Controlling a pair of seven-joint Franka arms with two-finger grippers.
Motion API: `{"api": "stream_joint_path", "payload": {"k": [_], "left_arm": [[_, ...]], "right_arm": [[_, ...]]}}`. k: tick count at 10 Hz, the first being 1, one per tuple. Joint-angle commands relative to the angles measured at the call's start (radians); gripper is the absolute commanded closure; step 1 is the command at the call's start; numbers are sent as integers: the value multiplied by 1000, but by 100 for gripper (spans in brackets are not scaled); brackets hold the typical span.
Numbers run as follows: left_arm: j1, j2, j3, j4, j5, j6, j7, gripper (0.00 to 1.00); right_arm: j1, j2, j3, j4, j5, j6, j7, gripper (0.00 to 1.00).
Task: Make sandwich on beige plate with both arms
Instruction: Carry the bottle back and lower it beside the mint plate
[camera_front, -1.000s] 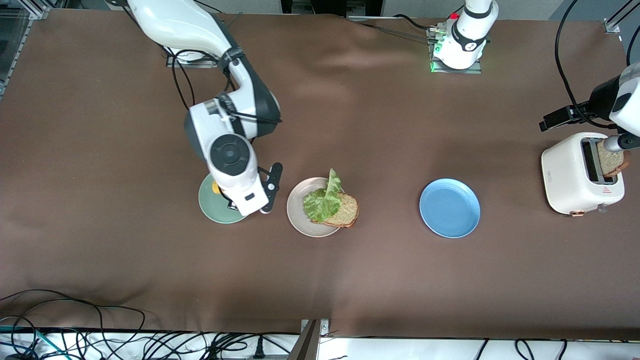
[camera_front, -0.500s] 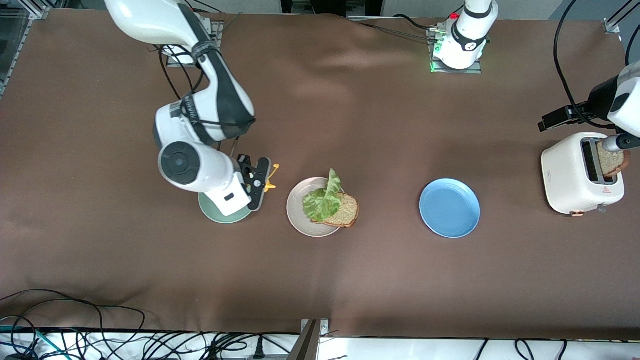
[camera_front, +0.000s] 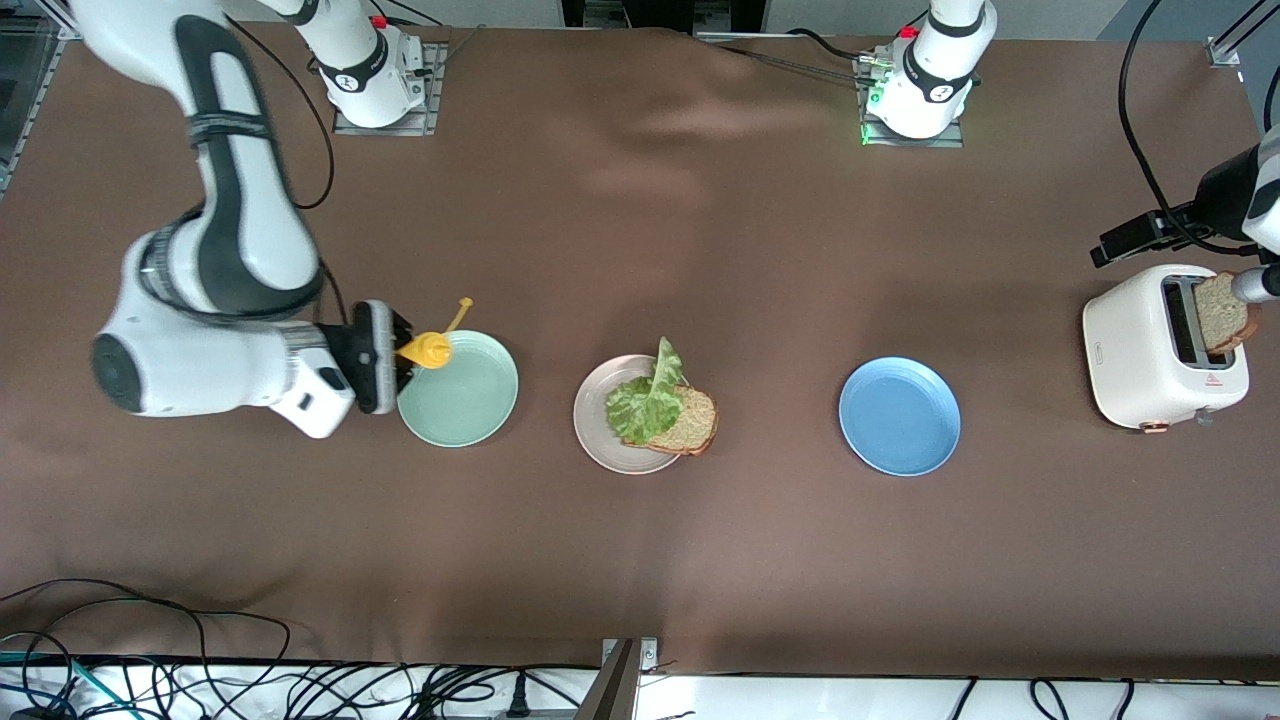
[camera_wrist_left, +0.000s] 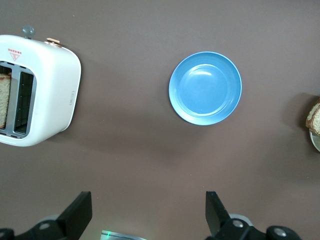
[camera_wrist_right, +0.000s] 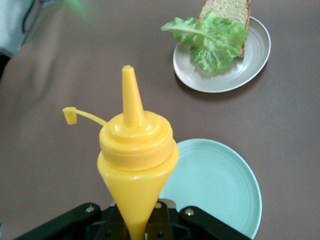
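Currently the right gripper (camera_front: 395, 350) clamps a yellow sauce bottle (camera_front: 432, 347) over the mint-green plate (camera_front: 460, 392) rim — probably kept clear of the sandwich (camera_front: 665, 408) — while the left gripper (camera_wrist_left: 148, 216), wide open, waits above the table (camera_front: 640, 250).

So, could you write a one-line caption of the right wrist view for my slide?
Right gripper holds a yellow squeeze bottle above the mint-green plate; lettuce leaf and bread slice rest on the beige plate.

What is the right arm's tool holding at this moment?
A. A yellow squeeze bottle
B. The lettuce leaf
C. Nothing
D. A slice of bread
A: the right tool is shut on the yellow squeeze bottle, its cap hanging open, over the edge of the mint-green plate.
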Motion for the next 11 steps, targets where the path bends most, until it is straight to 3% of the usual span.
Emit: {"api": "stream_joint_path", "payload": {"k": [1, 4, 7, 11], "left_arm": [[-8, 9, -18, 36, 22, -8, 2, 0], [-8, 10, -98, 55, 97, -13, 2, 0], [4, 12, -95, 55, 94, -13, 0, 0], [30, 13, -87, 50, 86, -14, 0, 0]], "right_arm": [[-143, 3, 23, -74, 112, -76, -258, 100], [-289, 118, 26, -71, 196, -182, -521, 100], [-358, 249, 24, -68, 288, -248, -788, 100], [-391, 301, 23, -63, 300, -188, -934, 100]]}}
